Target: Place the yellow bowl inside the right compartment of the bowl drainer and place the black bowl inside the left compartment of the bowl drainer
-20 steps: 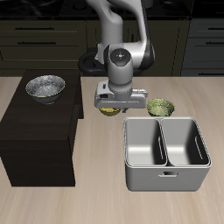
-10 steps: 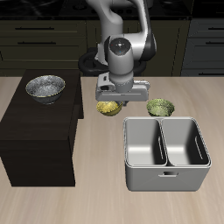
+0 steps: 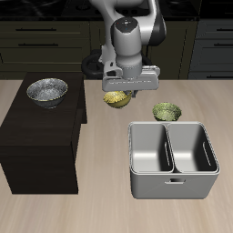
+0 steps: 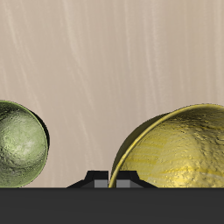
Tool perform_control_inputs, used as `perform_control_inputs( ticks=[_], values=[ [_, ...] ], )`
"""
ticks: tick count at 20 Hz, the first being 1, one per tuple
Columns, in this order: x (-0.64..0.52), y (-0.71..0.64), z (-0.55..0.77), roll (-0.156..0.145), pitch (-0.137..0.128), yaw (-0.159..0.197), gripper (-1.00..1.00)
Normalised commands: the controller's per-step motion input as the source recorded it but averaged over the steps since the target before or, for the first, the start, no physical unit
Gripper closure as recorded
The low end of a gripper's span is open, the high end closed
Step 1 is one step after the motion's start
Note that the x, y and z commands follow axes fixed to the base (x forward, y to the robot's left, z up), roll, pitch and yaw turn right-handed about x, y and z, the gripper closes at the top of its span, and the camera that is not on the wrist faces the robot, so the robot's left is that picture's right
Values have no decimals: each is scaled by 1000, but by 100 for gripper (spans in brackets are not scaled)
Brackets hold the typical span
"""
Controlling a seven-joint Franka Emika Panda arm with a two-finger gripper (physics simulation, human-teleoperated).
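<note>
We've got the yellow bowl (image 3: 116, 98) pinched by its rim in the fingers (image 3: 116, 95), hanging tilted above the desk (image 3: 100, 205). The bowl drainer (image 3: 173, 160) sits below them, nearer the front edge. The olive-green bowl (image 4: 17, 143) is just beside it, and the black bowl (image 3: 46, 90) rests on the dark cabinet (image 3: 36, 141).

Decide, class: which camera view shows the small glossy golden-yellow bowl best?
The wrist view: the small glossy golden-yellow bowl fills much of it, showing its mottled surface and rim, though part is cut off. The exterior view shows the whole scene, but the bowl is tiny there, partly hidden under the gripper.
</note>
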Motion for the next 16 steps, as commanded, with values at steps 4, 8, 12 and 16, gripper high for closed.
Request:
perform_control_inputs(
  ticks=[4,8,12,16],
  values=[
    [17,131,508,20,-55,-7,100],
    [47,47,353,-1,-51,-9,100],
    [74,105,600,7,-64,-30,100],
    [75,161,660,-1,-49,-25,100]
  ],
)
